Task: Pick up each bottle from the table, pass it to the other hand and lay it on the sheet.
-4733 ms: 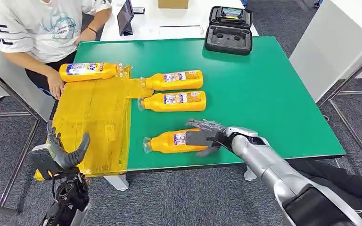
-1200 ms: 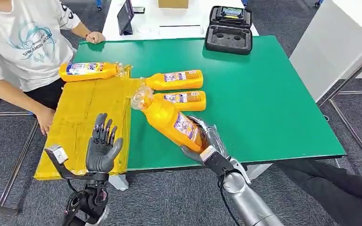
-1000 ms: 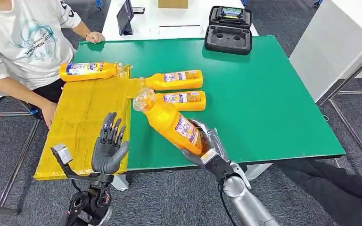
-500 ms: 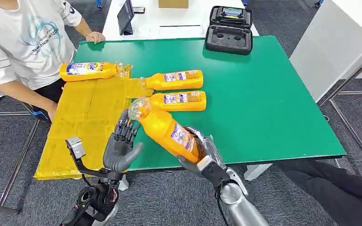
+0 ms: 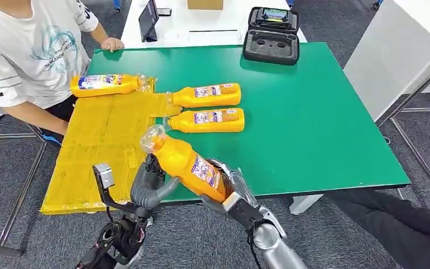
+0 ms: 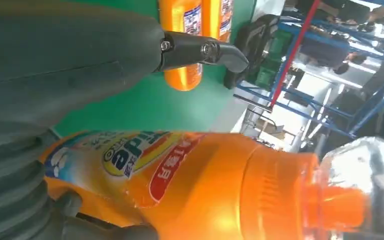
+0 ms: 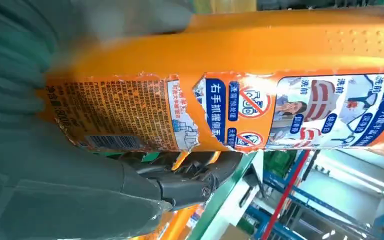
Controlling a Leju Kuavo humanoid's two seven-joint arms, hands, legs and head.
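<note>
The lifted bottle (image 5: 187, 163) hangs tilted above the table's near edge, gripped at its base by the right hand (image 5: 228, 193); the left hand (image 5: 150, 185), fingers spread, touches it. One bottle (image 5: 105, 84) lies on the yellow sheet (image 5: 103, 145); two (image 5: 208, 95) (image 5: 210, 120) wait on the green table (image 5: 313, 123).

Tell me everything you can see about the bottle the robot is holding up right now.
The held bottle is orange plastic with a blue, red and white printed label and an orange cap under clear wrapping. It is lifted off the green table, tilted, cap end up and toward the yellow sheet. The right hand grips its base end; the left hand is at its neck end, thumb under it.
</note>
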